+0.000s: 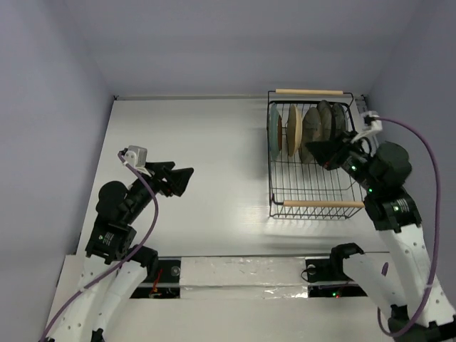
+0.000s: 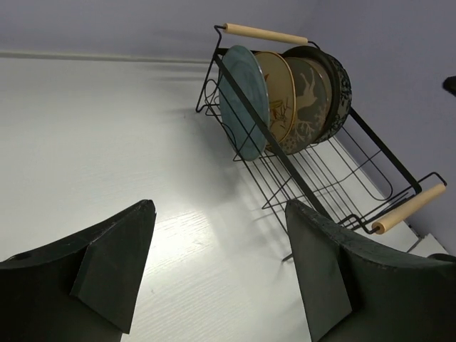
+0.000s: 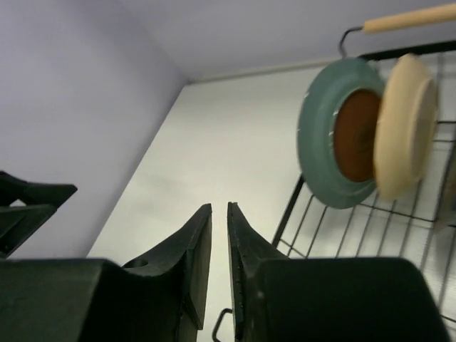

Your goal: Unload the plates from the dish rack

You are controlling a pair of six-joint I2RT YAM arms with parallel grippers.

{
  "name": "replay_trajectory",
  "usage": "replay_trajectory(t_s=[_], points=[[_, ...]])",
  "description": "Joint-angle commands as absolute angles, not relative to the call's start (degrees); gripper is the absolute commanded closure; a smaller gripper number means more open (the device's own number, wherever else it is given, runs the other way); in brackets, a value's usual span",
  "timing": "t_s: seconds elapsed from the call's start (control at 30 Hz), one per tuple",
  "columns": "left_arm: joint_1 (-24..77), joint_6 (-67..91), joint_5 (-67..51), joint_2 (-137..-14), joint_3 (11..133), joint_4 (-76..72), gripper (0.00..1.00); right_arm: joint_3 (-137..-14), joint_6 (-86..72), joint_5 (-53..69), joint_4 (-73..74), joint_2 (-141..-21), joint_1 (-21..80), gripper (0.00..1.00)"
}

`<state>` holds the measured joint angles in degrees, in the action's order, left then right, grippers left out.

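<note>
The dish rack point(image 1: 271, 171) stands at the right of the table, a black wire basket with pale wooden handles. Several plates stand on edge at its far end: a teal plate point(image 1: 275, 133), a beige plate point(image 1: 291, 130), a brown-grey plate point(image 1: 311, 132) and darker ones behind. My right gripper point(image 1: 313, 151) hovers over the rack beside the plates, its jaws nearly together with nothing between them point(image 3: 220, 206). The right wrist view shows the teal plate point(image 3: 320, 149) and the beige plate point(image 3: 406, 128) ahead to the right. My left gripper point(image 1: 187, 180) is open and empty over the bare table, left of the rack point(image 2: 306, 185).
The near half of the rack holds no plates; its near handle point(image 1: 324, 204) lies across the front. White table point(image 1: 214, 142) stretches between the left arm and the rack. Pale walls close in on three sides. The right arm's cable point(image 1: 420, 142) loops near the right wall.
</note>
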<state>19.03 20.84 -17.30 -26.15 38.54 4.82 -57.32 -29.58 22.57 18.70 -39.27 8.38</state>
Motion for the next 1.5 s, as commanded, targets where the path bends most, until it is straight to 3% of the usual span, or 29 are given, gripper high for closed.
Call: replay_trajectory(t_s=[0.0, 0.1, 0.2, 0.3, 0.33, 0.43, 0.63, 0.7, 0.73, 0.8, 0.87, 1.07, 1.2, 1.47], points=[[19.16, 19.60, -16.26, -25.32, 40.43, 4.39, 0.29, -61.95, -27.52, 12.51, 16.08, -46.19, 17.64, 0.75], [19.16, 19.16, -15.12, -24.96, 40.61, 5.54, 0.29, -66.87, -24.97, 3.45, 18.10, -51.92, 23.98, 0.69], [19.16, 18.90, -16.08, -24.61, 40.69, 5.28, 0.35, -72.49, -22.77, -4.43, 21.26, -59.66, 26.19, 0.56], [19.16, 18.90, -17.93, -23.39, 40.17, 3.78, 0.55, -77.07, -20.57, -10.45, 22.93, -65.47, 27.86, 0.39], [19.16, 18.90, -17.58, -23.03, 39.99, 3.34, 0.72, -78.04, -19.61, -11.68, 23.29, -66.78, 27.86, 0.30], [19.16, 19.16, -13.82, -22.50, 40.25, 4.47, 1.00, -82.34, -18.03, -15.28, 25.57, -72.49, 28.39, 0.25], [17.84, 19.42, -12.83, -23.82, 40.69, 5.62, 1.00, -92.53, -14.77, -22.23, 31.28, -85.24, 31.02, 0.23], [17.84, 19.42, -13.09, -23.99, 40.78, 5.62, 0.90, -94.91, -14.33, -23.55, 32.78, -89.45, 31.73, 0.23], [17.32, 19.51, -13.44, -23.99, 40.61, 5.54, 0.79, -96.57, -13.89, -24.16, 32.87, -90.69, 31.73, 0.23], [17.31, 19.51, -13.71, -23.82, 40.52, 5.28, 0.70, -98.60, -13.45, -26.18, 34.09, -93.24, 31.73, 0.23], [17.31, 19.42, -13.97, -23.82, 40.43, 5.19, 0.65, -102.28, -12.83, -28.03, 36.37, -97.37, 31.73, 0.24], [16.79, 19.42, -14.33, -23.64, 40.34, 5.19, 0.60, -108.27, -11.60, -32.77, 39.45, -105.80, 31.73, 0.28], [16.79, 19.42, -14.33, -23.47, 40.25, 5.19, 0.59, -108.81, -11.25, -37.78, 39.73, -107.66, 31.73, 0.33], [16.79, 19.42, -14.33, -23.20, 40.25, 5.19, 0.57, -107.67, -11.78, -43.06, 41.31, -107.76, 31.73, 0.60]])
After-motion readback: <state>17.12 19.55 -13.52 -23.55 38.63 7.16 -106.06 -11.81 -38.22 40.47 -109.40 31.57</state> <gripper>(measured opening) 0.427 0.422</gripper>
